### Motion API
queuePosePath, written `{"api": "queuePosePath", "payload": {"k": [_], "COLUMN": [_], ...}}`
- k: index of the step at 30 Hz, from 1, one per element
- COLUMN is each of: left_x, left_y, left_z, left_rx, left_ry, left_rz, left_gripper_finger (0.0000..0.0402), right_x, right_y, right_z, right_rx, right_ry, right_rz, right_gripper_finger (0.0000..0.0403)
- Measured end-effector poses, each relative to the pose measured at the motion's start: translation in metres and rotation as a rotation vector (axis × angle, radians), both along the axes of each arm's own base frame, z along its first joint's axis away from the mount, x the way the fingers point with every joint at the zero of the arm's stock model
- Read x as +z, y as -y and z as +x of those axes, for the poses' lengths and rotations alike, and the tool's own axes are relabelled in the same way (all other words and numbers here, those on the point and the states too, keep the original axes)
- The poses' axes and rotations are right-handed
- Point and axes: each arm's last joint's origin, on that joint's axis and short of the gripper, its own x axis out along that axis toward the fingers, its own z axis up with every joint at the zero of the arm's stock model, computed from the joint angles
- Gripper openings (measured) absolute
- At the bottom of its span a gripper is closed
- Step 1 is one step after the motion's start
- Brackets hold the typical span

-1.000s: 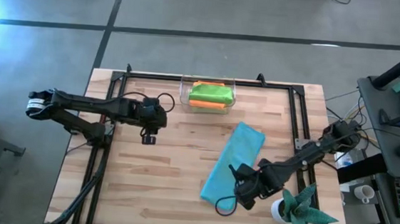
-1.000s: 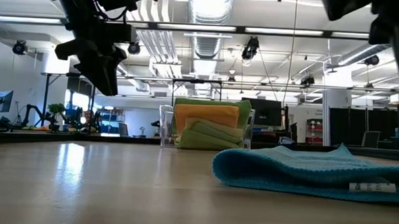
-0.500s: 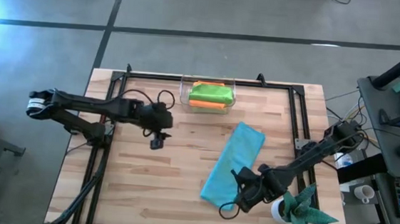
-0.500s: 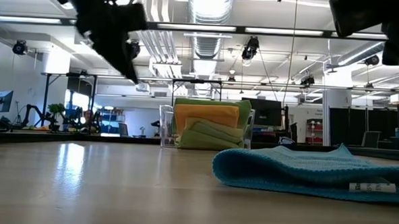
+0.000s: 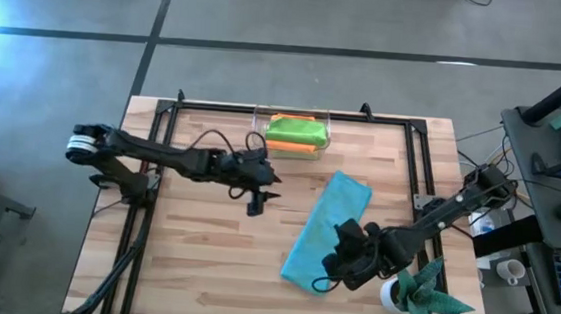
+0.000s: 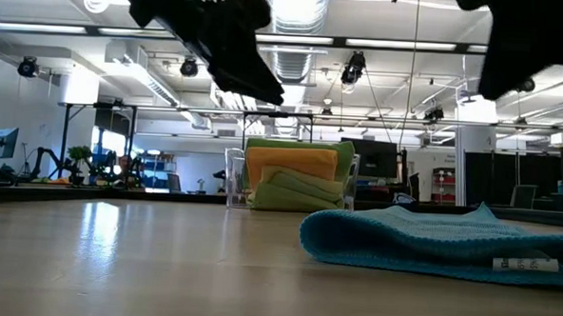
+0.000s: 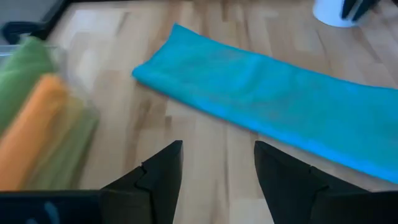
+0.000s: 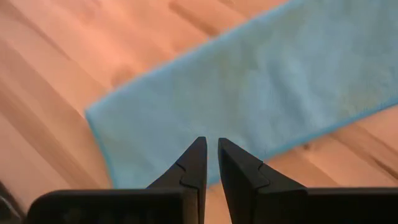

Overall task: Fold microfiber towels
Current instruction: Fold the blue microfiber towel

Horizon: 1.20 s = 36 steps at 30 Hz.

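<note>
A light blue microfiber towel (image 5: 327, 228) lies on the wooden table as a long folded strip, slanting from mid-right toward the near edge. Folded green and orange towels (image 5: 292, 132) rest in a clear bin (image 6: 235, 180) at the far edge. My left gripper (image 5: 257, 203) hangs open above bare wood between the bin and the blue towel (image 7: 267, 99), slanting down toward it. My right gripper (image 8: 211, 152) hovers over the strip's near end (image 8: 186, 118), its fingers shut to a thin slit with nothing between them.
A teal spiky plant in a white pot (image 5: 418, 294) stands at the near right corner, close behind my right arm. A black frame (image 5: 416, 158) runs along the table's far and side edges. Bare wood (image 5: 192, 260) lies to the left of the blue towel.
My left gripper has swung toward the table's right edge, from left of the bin to just short of the blue towel, and has tipped up from pointing down to slanting forward. My right gripper has rolled its wrist while staying over the towel's near end. The towel has not moved.
</note>
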Motion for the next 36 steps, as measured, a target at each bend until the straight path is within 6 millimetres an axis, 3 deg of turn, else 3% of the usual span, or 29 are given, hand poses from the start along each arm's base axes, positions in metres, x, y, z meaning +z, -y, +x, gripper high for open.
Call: {"api": "queuePosePath", "payload": {"k": [8, 22, 30, 36], "left_x": [-0.021, -0.055, -0.081, -0.103], "left_y": [0.028, 0.050, 0.052, 0.053], "left_z": [0.034, 0.095, 0.115, 0.117], "left_rx": [-0.087, -0.180, -0.198, -0.208], "left_ry": [0.057, 0.024, -0.027, -0.084], "left_rz": [-0.004, -0.036, -0.049, -0.059], "left_gripper_finger": [0.0183, 0.0183, 0.0183, 0.0183], "right_x": [0.021, 0.017, 0.016, 0.015], "right_y": [0.009, 0.008, 0.008, 0.008], "right_z": [-0.007, -0.005, -0.005, -0.005], "right_rx": [-0.067, -0.062, -0.055, -0.051], "right_ry": [0.131, 0.126, 0.124, 0.120], "right_rz": [-0.027, -0.048, -0.051, -0.056], "right_gripper_finger": [0.0038, 0.0038, 0.0038, 0.0038]}}
